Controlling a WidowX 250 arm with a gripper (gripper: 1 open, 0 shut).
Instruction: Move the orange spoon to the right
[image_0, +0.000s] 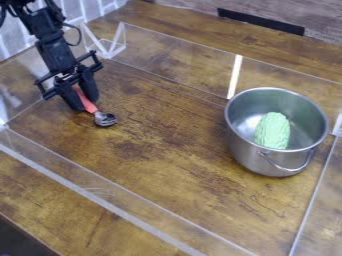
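one orange spoon (92, 108) at far left of wooden table (160, 180), bowl resting down | one gripper (76, 97) clamped on its handle | one steel pot (277, 130) well right, holding one green ribbed object (274, 131)

Steel pot (275, 159) with a green ribbed object (274, 131) inside, on a wooden table (160, 190).

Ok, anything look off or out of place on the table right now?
Nothing spilled or damaged. The gripper is closed on the orange spoon at far left, bowl on the wood. The green ribbed object lies inside the steel pot.
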